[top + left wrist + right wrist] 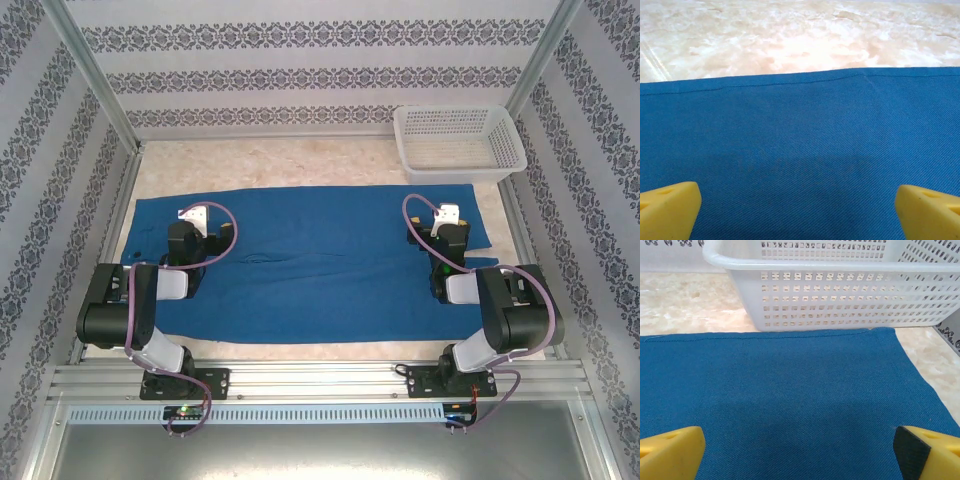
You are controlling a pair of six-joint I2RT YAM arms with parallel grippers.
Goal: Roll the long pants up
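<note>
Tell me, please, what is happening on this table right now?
Two robot arms are set to roll up the long pants, which lie spread flat across the table. The left gripper and right gripper are both open over the cloth, holding nothing. No rolling shows yet. A white basket stands at the far right corner.

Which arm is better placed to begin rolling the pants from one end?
Probably right: the open right gripper hovers near the end of the long pants by the basket.
</note>
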